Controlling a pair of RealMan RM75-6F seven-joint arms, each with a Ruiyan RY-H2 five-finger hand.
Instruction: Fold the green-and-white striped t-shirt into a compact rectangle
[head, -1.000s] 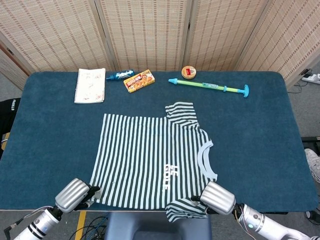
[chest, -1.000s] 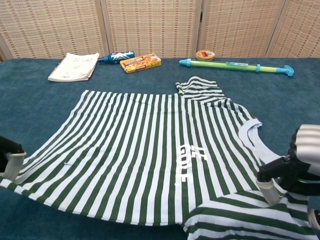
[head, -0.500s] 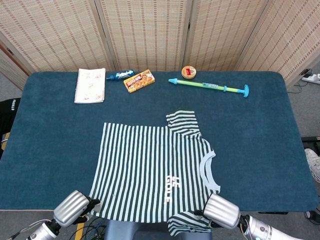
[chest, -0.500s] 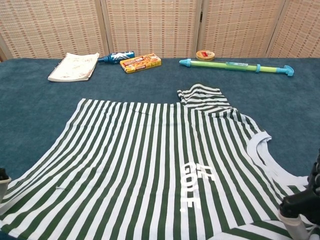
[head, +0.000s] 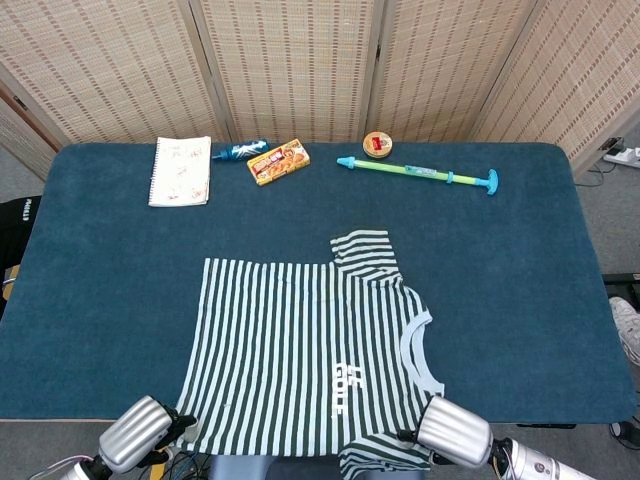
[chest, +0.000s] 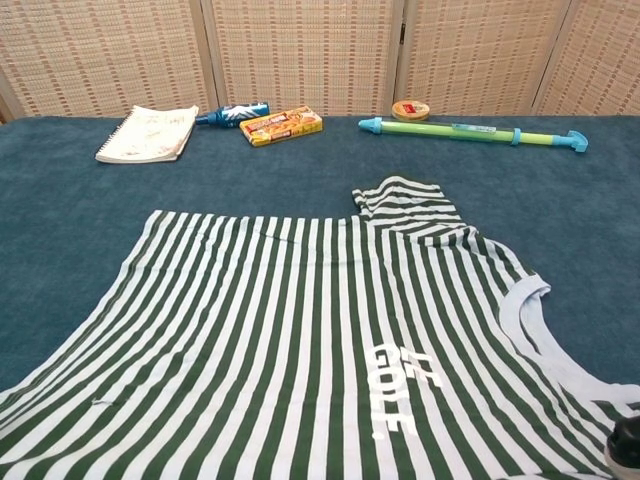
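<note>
Soft striped t-shirt (head: 300, 350) spread flat, draping over near edge of napped blue table (head: 100, 270). Left hand (head: 135, 433) and right hand (head: 455, 432) apparently pinching its lower corners. Woven screens (head: 290, 60) behind.

There is one striped shirt (head: 305, 350) on one blue table (head: 520, 270). At the back of the table there is one notebook (head: 180, 171), one blue tube (head: 238, 151), one yellow and red box (head: 278, 161), one small round tin (head: 377, 145) and one long green and blue water squirter (head: 418, 174). Two robot hands show at the near edge, one left hand (head: 137, 432) and one right hand (head: 455, 434).
</note>
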